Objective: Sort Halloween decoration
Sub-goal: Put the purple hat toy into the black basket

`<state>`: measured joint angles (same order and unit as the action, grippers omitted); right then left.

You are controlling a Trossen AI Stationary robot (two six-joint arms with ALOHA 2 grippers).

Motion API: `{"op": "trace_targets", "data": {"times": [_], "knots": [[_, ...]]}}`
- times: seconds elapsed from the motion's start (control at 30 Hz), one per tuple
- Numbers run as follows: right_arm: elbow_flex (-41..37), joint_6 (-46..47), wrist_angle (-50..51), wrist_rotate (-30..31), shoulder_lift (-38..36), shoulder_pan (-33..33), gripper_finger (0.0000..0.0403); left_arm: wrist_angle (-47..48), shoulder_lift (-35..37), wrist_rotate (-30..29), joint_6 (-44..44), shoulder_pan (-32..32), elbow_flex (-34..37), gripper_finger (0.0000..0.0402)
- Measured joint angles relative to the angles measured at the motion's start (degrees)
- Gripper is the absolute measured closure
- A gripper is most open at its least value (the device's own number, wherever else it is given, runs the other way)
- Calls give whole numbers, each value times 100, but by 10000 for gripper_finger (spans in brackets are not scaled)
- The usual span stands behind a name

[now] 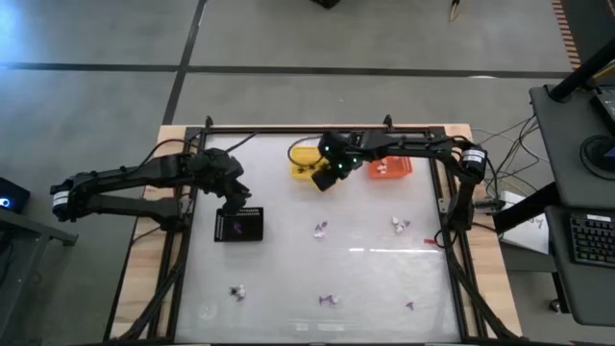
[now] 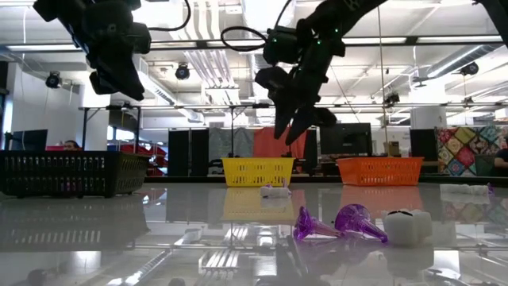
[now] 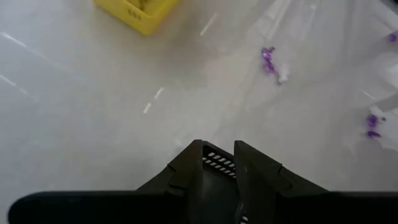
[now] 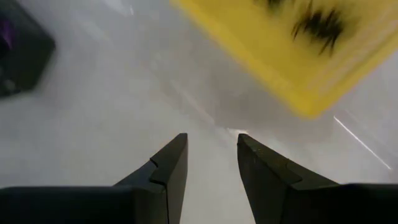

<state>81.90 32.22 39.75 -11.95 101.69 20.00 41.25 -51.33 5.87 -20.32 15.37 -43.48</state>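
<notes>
High view: the right gripper (image 1: 333, 175), fingers apart and empty, is held by the yellow basket (image 1: 306, 160); the basket could be bumped.

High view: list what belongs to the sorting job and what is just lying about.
Job:
- purple and white trinkets scattered on the table
- yellow basket
- orange basket
- black tray
- left gripper, above the tray
- right gripper, open beside the yellow basket

Lying about:
- keyboard on the side desk
- cables beside the table
</notes>
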Motion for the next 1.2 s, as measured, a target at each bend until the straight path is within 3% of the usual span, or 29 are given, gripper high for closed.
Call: {"op": "trace_targets", "data": {"times": [0.27,0.63,1.2], "knots": [[-30,72,280,-9,16,-713,272,-9,0,410,1,-2,0,327],[-38,231,157,71,335,-1468,273,-11,0,420,140,-6,0,327],[-58,576,157,253,965,-1643,274,-2,-2,540,179,-2,0,327]]}}
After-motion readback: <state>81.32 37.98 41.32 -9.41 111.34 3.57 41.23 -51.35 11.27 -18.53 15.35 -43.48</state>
